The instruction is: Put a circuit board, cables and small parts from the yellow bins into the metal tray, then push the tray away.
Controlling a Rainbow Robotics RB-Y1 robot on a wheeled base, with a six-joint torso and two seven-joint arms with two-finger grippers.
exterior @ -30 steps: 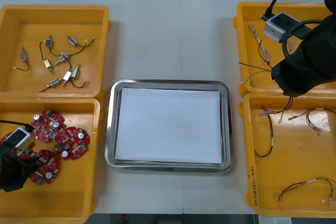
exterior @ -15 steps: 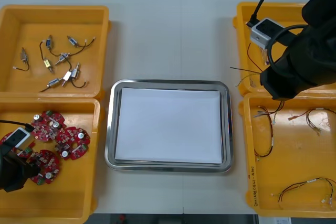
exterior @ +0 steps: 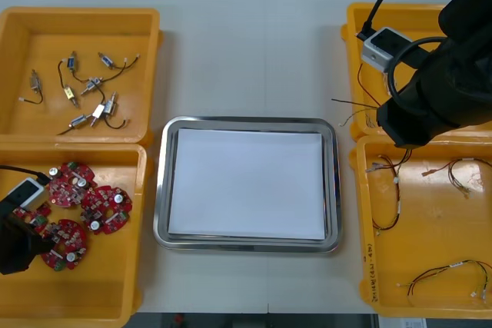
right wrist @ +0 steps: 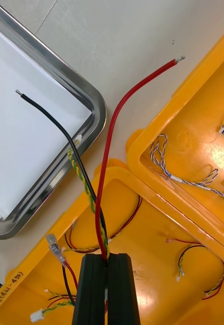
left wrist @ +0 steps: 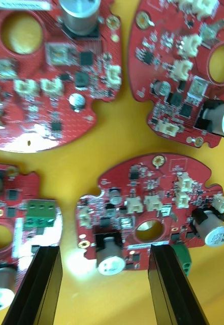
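Observation:
My right gripper (right wrist: 106, 264) is shut on a cable (right wrist: 108, 147) with red, black and yellow-green strands, held above the near right yellow bin (right wrist: 142, 244). The loose ends reach toward the metal tray (right wrist: 94, 109). From above, the right gripper (exterior: 396, 137) hangs over the wall between the two right bins, close to the tray's (exterior: 246, 123) right rim. My left gripper (left wrist: 104, 251) is open low in the near left bin (exterior: 92, 297). Its fingers (left wrist: 38, 284) stand at the edge of a round red circuit board (left wrist: 147, 213).
Several more red boards (exterior: 96, 209) lie around the left gripper (exterior: 34, 242). The far left bin (exterior: 23, 124) holds small metal parts (exterior: 88, 86). A blue and white cable (right wrist: 185, 179) lies in the far right bin. More red and yellow cables (exterior: 446, 270) rest in the near right bin.
The right arm has moved the cable only slightly left toward the tray. The left gripper has shifted slightly among the boards, still open.

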